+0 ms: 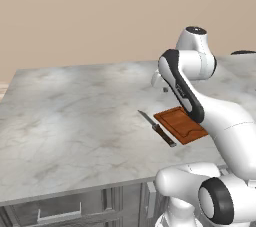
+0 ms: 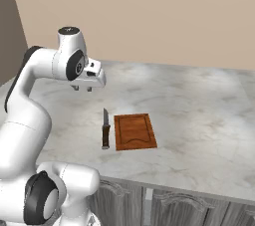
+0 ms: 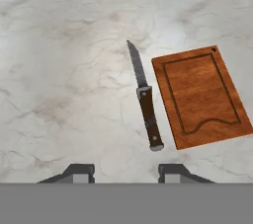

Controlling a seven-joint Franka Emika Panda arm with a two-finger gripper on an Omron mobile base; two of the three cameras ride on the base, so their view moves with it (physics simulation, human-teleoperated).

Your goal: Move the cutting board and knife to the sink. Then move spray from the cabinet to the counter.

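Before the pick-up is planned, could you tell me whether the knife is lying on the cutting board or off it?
Off it. The knife lies flat on the counter beside the cutting board, marble showing between them.

White jointed arm with dark joint bands

Smooth, rounded white shells are seen on every segment, and black rings and caps are set at the joints. A black stripe is carried along one upper link. A small pale claw with two short dark fingertips is fitted at the end.
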